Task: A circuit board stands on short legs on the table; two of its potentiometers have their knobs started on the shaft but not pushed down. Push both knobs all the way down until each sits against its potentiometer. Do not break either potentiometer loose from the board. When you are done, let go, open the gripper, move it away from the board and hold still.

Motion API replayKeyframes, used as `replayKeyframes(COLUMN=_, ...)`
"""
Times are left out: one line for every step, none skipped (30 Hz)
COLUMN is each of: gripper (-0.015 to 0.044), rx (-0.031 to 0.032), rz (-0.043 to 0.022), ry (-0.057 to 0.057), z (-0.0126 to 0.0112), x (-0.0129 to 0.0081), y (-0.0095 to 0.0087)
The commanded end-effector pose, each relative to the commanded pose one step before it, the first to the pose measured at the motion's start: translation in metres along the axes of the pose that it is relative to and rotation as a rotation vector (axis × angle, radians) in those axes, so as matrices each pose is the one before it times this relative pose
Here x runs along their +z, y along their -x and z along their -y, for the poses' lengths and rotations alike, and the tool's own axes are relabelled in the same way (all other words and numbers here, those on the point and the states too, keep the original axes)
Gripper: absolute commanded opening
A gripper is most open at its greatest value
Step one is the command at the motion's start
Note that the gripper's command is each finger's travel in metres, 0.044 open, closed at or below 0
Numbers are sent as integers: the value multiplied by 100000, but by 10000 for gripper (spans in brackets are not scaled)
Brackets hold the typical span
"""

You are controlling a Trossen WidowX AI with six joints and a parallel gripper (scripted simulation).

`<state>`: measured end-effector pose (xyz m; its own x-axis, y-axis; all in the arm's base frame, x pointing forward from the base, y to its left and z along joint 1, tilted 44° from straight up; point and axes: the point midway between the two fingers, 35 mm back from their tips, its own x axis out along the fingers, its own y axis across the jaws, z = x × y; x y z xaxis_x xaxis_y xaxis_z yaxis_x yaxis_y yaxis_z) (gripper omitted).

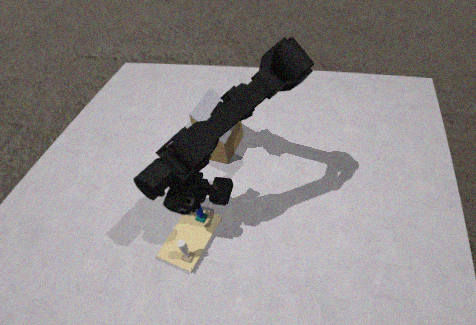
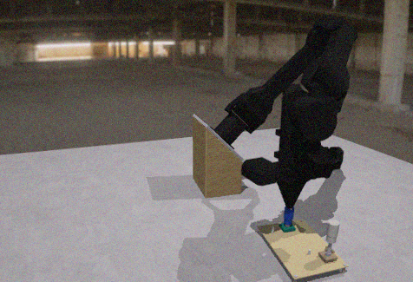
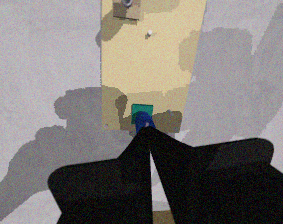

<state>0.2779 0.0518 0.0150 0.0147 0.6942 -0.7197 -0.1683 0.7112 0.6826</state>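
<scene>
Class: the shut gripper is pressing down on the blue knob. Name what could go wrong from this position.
1. The shut gripper meets the blue knob only at its narrow tip, so it may slip off sideways and strike the board.
2. An off-axis push could lever the green potentiometer loose from the board.
3. The white knob stands high on its shaft, not pushed down, so stopping here would leave the task half done.
</scene>
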Motion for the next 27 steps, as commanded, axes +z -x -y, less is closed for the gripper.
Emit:
replayKeyframes(gripper=0, rx=533, rz=-750, ry=1424, z=-103, x=135, y=-674)
replayKeyframes(gripper=0, rx=0, rz=0, ry=0, z=0, x=0, y=0)
replayKeyframes(gripper=0, rx=0, rz=0, ry=0, z=0, x=0, y=0)
replayKeyframes(gripper=0, rx=0, rz=0, ry=0, z=0, x=0, y=0)
replayKeyframes(gripper=0, rx=0, rz=0, ry=0, z=0, x=0, y=0)
replayKeyframes(gripper=0, rx=0, rz=0, ry=0, z=0, x=0, y=0)
replayKeyframes(gripper=0, rx=1, rz=0, ry=0, z=0, x=0, y=-17)
replayKeyframes(gripper=0, rx=2, rz=0, ry=0, z=0, x=0, y=-36)
replayKeyframes(gripper=0, rx=1, rz=0, ry=0, z=0, x=0, y=-22)
replayKeyframes(gripper=0, rx=0, rz=0, ry=0, z=0, x=0, y=0)
replayKeyframes(gripper=0, rx=0, rz=0, ry=0, z=0, x=0, y=0)
replayKeyframes(gripper=0, rx=-3, rz=0, ry=0, z=1, x=1, y=27)
replayKeyframes(gripper=0, rx=-6, rz=0, ry=0, z=2, x=2, y=51)
replayKeyframes(gripper=0, rx=-8, rz=-1, ry=-1, z=3, x=3, y=77)
replayKeyframes(gripper=0, rx=-10, rz=-1, ry=-1, z=4, x=4, y=103)
replayKeyframes(gripper=0, rx=-11, rz=-1, ry=-1, z=4, x=4, y=122)
replayKeyframes(gripper=0, rx=-12, rz=-1, ry=-1, z=4, x=4, y=139)
replayKeyframes(gripper=0, rx=-12, rz=-2, ry=-1, z=4, x=4, y=154)
replayKeyframes(gripper=0, rx=-12, rz=-2, ry=-1, z=4, x=3, y=163)
replayKeyframes(gripper=0, rx=-10, rz=-2, ry=-1, z=3, x=2, y=155)
replayKeyframes(gripper=0, rx=-9, rz=-2, ry=-1, z=2, x=2, y=159)
replayKeyframes(gripper=0, rx=-8, rz=-2, ry=-1, z=2, x=1, y=165)
replayKeyframes(gripper=0, rx=-7, rz=-2, ry=-1, z=1, x=0, y=154)
replayKeyframes(gripper=0, rx=-6, rz=-2, ry=-1, z=1, x=0, y=159)
replayKeyframes(gripper=0, rx=-5, rz=-2, ry=0, z=1, x=-1, y=148)
replayKeyframes(gripper=0, rx=-4, rz=-2, ry=0, z=0, x=-1, y=151)
replayKeyframes(gripper=0, rx=-3, rz=-2, ry=0, z=0, x=-2, y=153)
